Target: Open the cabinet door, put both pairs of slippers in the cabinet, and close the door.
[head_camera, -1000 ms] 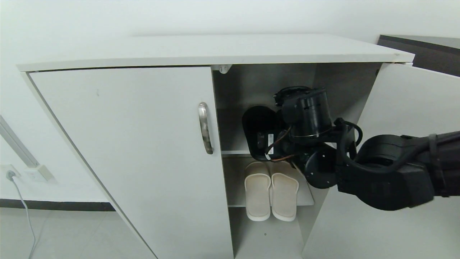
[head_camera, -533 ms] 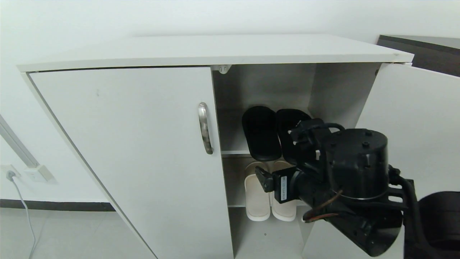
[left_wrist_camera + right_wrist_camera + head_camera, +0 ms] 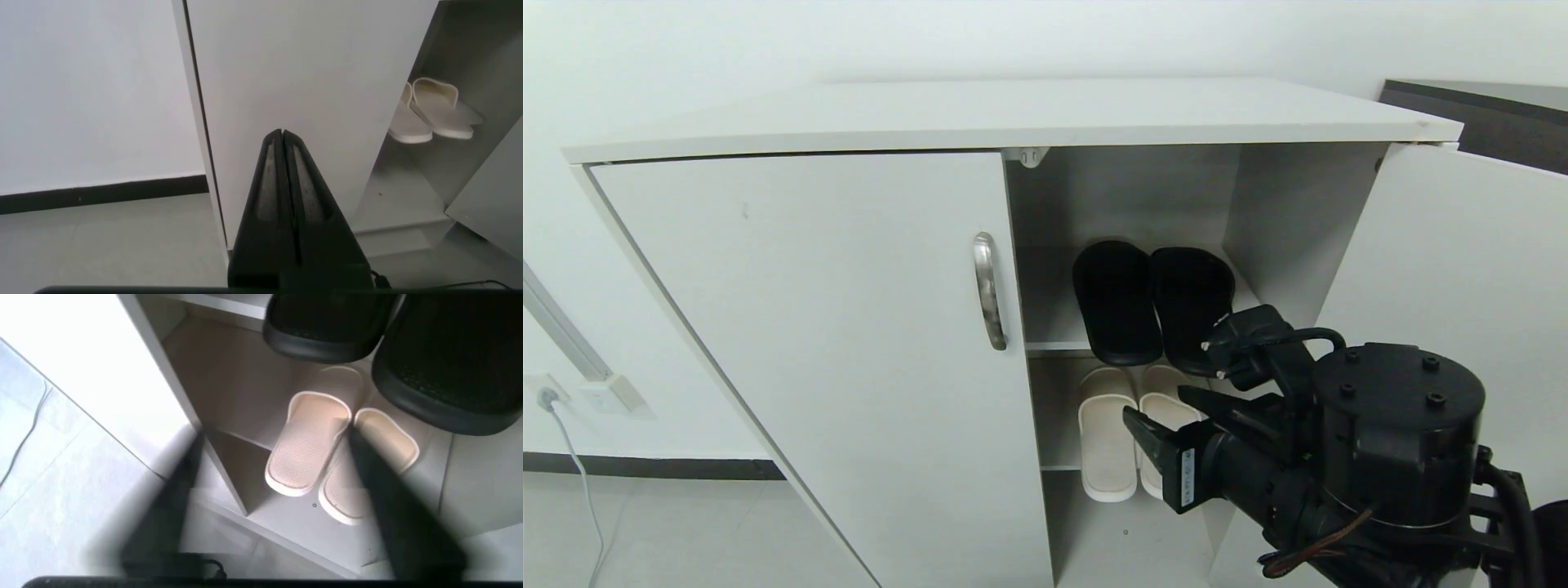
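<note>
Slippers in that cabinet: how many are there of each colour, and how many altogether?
Black slippers: 2
Cream slippers: 2
Total: 4

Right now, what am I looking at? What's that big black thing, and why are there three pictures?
It's a robot with two arms. Each arm ends in a gripper, a kind of pinching hand. The big picture comes from a camera on its head, and the other two come from cameras on its wrists. The black thing is one arm. Its right gripper is open and empty in front of a white cabinet. One door is open. Inside, black slippers sit on the upper shelf and white slippers on the shelf below. The left gripper is shut, holding nothing, near the closed door.
</note>
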